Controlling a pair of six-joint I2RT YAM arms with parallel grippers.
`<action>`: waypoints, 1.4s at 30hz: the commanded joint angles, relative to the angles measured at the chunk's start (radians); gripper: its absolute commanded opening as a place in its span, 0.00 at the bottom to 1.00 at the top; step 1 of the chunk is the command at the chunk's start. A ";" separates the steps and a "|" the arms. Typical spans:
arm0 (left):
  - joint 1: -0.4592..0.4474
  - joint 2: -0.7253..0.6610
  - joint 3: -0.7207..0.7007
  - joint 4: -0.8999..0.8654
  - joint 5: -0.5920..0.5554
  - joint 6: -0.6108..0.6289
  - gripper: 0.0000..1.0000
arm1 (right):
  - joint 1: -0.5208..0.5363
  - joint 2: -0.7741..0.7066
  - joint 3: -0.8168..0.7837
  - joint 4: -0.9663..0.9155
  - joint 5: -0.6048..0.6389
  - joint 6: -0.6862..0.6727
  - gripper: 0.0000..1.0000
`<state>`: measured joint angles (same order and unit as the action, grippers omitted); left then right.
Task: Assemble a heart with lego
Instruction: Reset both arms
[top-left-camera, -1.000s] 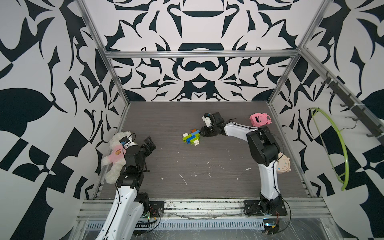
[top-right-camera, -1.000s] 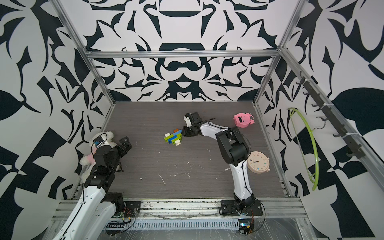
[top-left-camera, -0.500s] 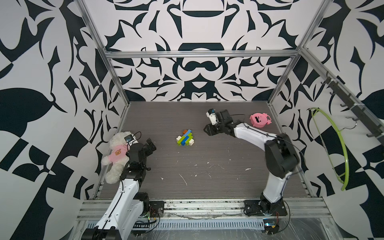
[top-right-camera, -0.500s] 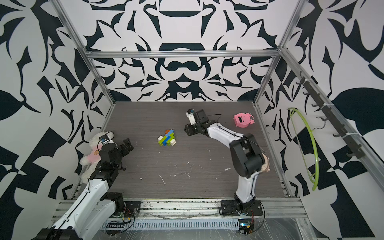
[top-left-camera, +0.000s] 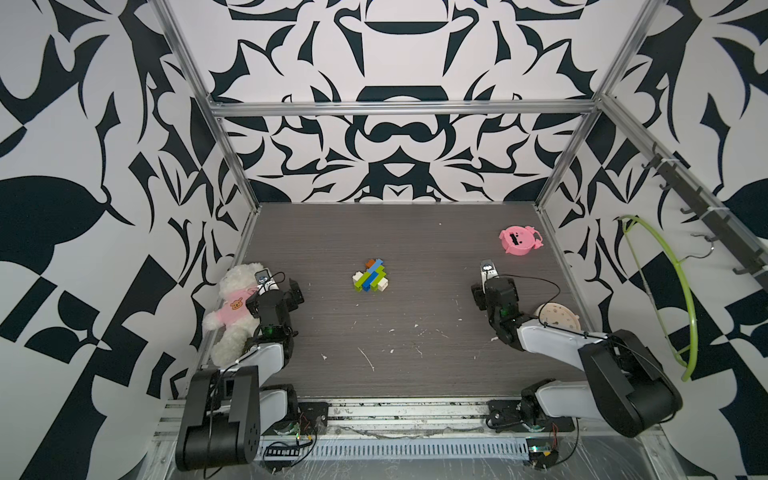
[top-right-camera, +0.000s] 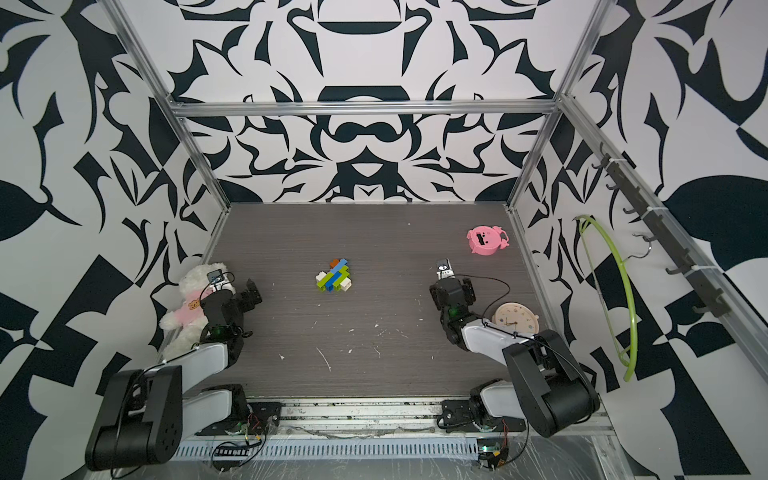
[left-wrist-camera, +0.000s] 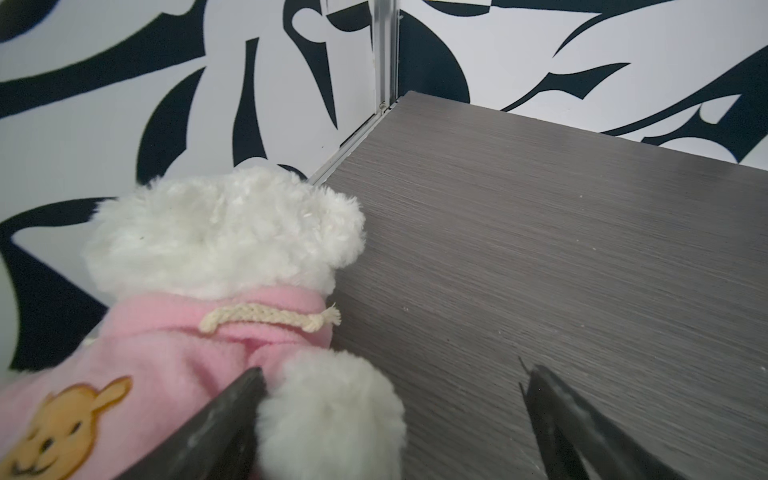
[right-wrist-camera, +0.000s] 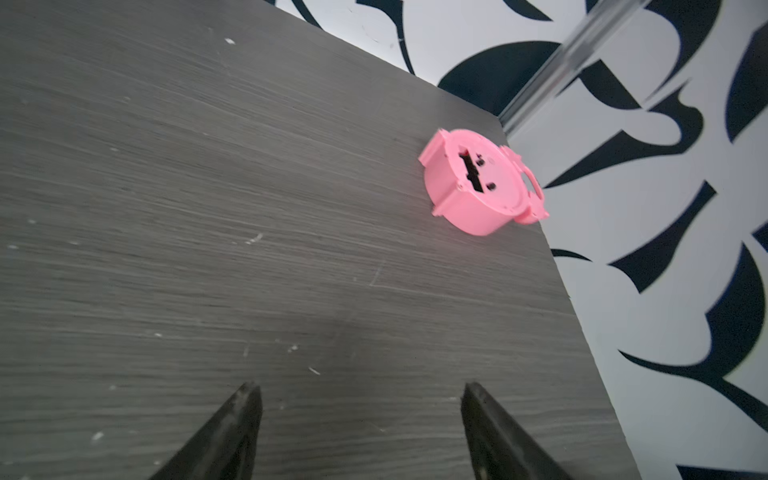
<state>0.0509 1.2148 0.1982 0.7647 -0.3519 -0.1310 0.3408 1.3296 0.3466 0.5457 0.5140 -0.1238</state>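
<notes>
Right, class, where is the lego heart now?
In both top views the lego heart sits mid-table, between the teddy bear at the left edge and the pink round toy far right.

Heart (top-left-camera: 370, 275) on table (top-left-camera: 415, 241) centre, untouched; left hand (top-left-camera: 296, 291) beside plush bear (top-left-camera: 232, 307); right hand (top-left-camera: 478, 292) near pink toy (top-left-camera: 519, 240).

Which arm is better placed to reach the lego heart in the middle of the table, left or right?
Probably the left arm: in both top views its open jaws are closer to the heart than those of the right arm, with bare table between. But the plush bear lies beside one jaw.
</notes>
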 joint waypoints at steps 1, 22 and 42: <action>0.010 0.034 0.039 0.101 0.114 0.042 0.99 | -0.026 0.020 -0.027 0.315 0.005 0.001 0.77; 0.021 0.325 0.172 0.131 0.326 0.059 0.99 | -0.232 0.217 0.006 0.363 -0.267 0.128 0.82; 0.019 0.328 0.186 0.107 0.300 0.053 0.99 | -0.231 0.217 0.005 0.363 -0.266 0.125 0.99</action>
<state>0.0673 1.5452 0.3729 0.8886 -0.0452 -0.0746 0.1108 1.5650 0.3286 0.8867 0.2470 -0.0029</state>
